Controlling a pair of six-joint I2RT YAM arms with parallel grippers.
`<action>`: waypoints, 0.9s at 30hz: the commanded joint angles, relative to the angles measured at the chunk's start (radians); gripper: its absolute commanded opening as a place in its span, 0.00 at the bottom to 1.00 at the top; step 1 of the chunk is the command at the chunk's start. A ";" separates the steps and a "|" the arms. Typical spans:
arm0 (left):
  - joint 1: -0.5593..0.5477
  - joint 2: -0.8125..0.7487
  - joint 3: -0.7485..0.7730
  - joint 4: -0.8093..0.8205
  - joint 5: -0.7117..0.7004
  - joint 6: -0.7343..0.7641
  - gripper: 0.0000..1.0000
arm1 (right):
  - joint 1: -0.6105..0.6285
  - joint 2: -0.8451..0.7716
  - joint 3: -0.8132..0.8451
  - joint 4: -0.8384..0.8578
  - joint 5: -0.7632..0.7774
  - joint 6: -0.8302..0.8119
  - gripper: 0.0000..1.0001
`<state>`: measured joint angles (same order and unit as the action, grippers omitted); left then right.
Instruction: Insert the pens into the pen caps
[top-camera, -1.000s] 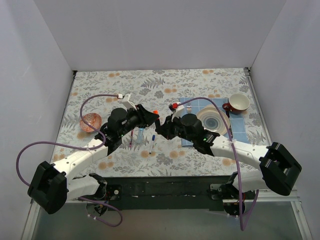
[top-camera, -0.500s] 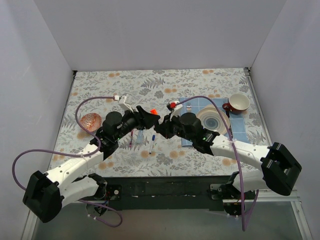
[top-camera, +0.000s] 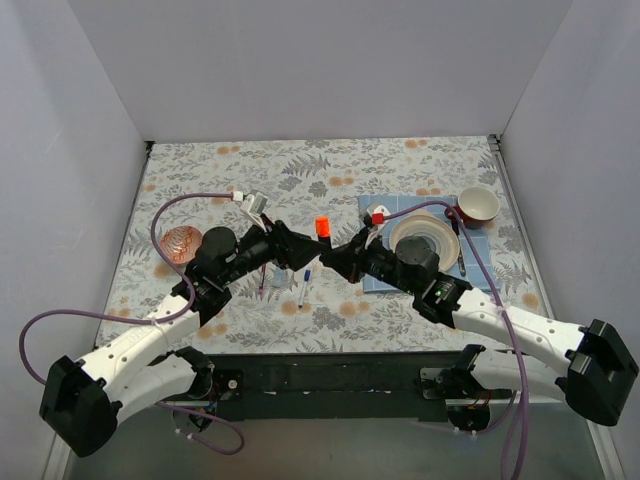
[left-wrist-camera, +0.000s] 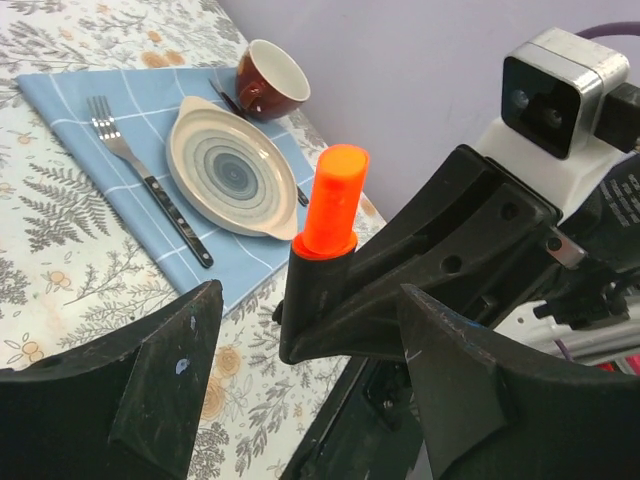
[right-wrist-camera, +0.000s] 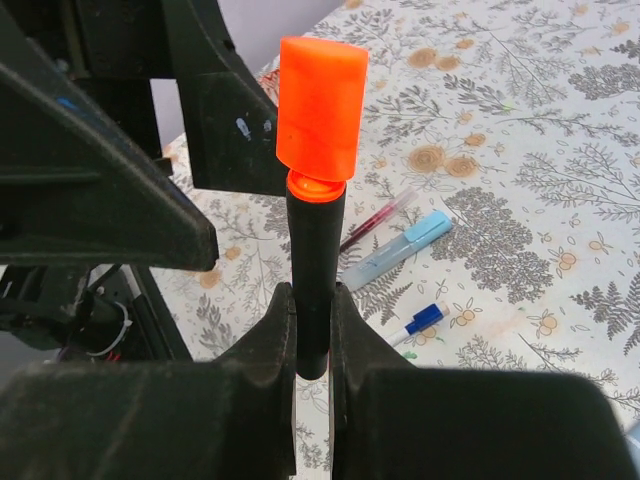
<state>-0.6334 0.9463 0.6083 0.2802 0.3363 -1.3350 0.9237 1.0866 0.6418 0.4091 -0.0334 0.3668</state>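
Observation:
My right gripper (right-wrist-camera: 312, 295) is shut on the thick black marker (right-wrist-camera: 315, 260) and holds it upright above the table. The orange-red cap (right-wrist-camera: 320, 105) sits on the marker's tip, with an orange collar showing under it. The cap also shows in the top view (top-camera: 322, 227). My left gripper (left-wrist-camera: 310, 300) is open and empty; its fingers (left-wrist-camera: 150, 390) stand either side of the capped marker without touching it. On the table lie the light-blue marker (right-wrist-camera: 395, 252) with its light-blue cap on, the maroon-red pen (right-wrist-camera: 375, 220), and the white pen (right-wrist-camera: 420, 320) with a dark blue cap.
A blue cloth (left-wrist-camera: 70, 100) on the right carries a plate (left-wrist-camera: 230, 165), a fork (left-wrist-camera: 150, 185) and a red cup (left-wrist-camera: 272, 80). A patterned bowl (top-camera: 181, 244) stands at the left. The three lying pens (top-camera: 281, 274) are just below the left gripper (top-camera: 292, 246).
The left gripper has let go of the orange-red cap, which now sits on the black marker. The right arm has moved up with the marker, and the two grippers are still close together.

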 joint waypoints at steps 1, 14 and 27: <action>-0.003 -0.056 0.061 0.025 0.122 0.045 0.69 | -0.002 -0.089 -0.033 0.073 -0.085 0.014 0.01; -0.005 -0.054 0.021 0.275 0.334 -0.038 0.62 | -0.002 -0.201 -0.064 0.140 -0.252 0.069 0.01; -0.006 0.005 -0.041 0.418 0.392 -0.082 0.48 | -0.002 -0.200 -0.080 0.231 -0.319 0.109 0.01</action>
<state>-0.6346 0.9386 0.5884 0.6304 0.6926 -1.3991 0.9230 0.8867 0.5579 0.5373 -0.3122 0.4587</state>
